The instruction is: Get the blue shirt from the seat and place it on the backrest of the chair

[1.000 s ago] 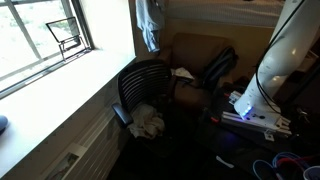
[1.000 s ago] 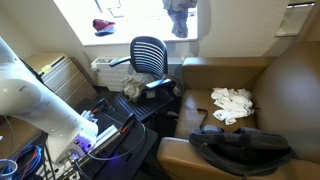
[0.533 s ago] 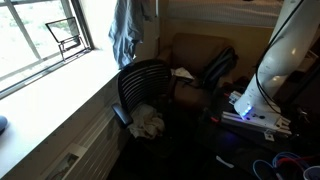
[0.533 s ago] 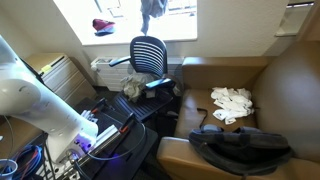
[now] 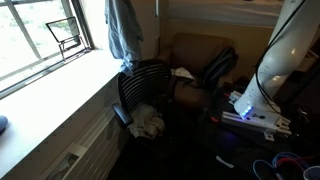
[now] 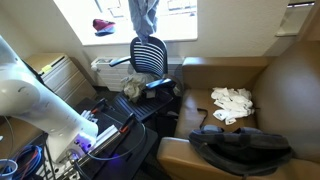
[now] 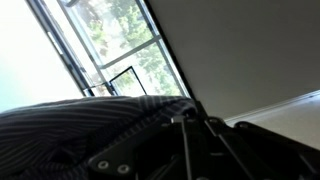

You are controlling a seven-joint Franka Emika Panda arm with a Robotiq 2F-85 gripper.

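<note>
Grips blue shirt (image 5: pixel 124 30) in fully closed jaws, dangling over backrest (image 5: pixel 145 78) top edge. Risks sliding off rounded back and falling if released off-centre or bunched.

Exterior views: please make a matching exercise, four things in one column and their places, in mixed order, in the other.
Things:
1. blue shirt
2. pale cloth bundle
3. black bag
4. red thing

Places:
A. on the windowsill
B. on the seat of the black chair
C. in the air above the backrest
D. on the brown armchair

Pairs: 1-C, 2-B, 3-D, 4-A
</note>
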